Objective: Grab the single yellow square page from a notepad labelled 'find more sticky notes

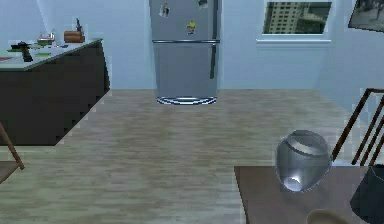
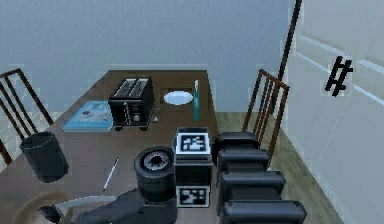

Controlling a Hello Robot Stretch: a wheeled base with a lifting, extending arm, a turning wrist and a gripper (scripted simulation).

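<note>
**Search stage; no grasp made yet.** Near: the gripper showed at the near end of the brown table. The state of its fingers, and whether it held anything, could not be told. Beyond it on the table stood a dark cup, a blue book, a black toaster and a white plate. Far: a counter and a fridge stood across the wood floor. Where the yellow page lay could not be told, so finding and lifting it presumably remained.
</note>
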